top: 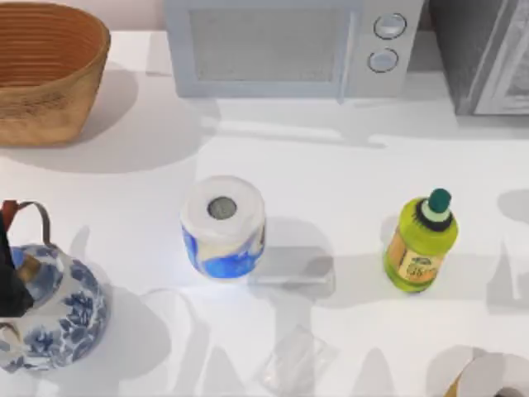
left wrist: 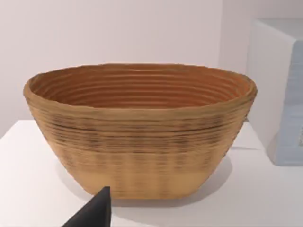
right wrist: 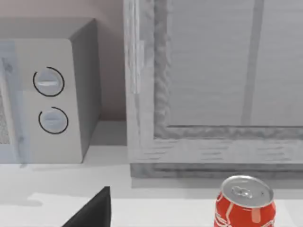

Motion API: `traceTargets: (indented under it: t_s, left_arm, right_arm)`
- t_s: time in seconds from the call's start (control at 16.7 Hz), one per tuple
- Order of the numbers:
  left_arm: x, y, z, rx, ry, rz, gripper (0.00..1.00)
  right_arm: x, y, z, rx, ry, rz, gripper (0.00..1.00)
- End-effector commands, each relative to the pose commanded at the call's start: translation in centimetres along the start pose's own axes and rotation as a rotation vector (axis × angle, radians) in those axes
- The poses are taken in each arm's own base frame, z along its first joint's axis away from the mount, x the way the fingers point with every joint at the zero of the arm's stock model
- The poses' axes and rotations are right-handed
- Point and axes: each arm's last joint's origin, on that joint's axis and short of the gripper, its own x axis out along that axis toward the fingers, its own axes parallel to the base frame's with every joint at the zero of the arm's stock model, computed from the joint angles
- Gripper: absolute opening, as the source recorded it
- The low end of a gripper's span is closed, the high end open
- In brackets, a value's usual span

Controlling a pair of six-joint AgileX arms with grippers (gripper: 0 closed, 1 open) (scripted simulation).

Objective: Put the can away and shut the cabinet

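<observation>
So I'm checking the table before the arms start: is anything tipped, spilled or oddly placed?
Nothing stands out. The toilet paper roll, green bottle and teapot stand upright on the table, apart from one another. The red can stands upright before the cabinet. The basket sits level beside the microwave.

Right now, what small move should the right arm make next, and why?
Probably ease the right gripper toward the red can and line up on it. In the right wrist view the can stands upright on the table in front of the grey cabinet, ungrasped, so a grasp seems to come first.
</observation>
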Motion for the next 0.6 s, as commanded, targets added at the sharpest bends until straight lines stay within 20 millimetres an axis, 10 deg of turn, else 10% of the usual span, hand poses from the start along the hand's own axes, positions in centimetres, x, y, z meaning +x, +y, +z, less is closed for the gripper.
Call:
traceTargets:
  t_s: [0.6]
  left_arm:
    - [0.0, 0.0, 0.0, 0.000, 0.000, 0.000, 1.00]
  right_arm:
    - [2.4, 0.2, 0.5, 0.063, 0.041, 0.040, 1.00]
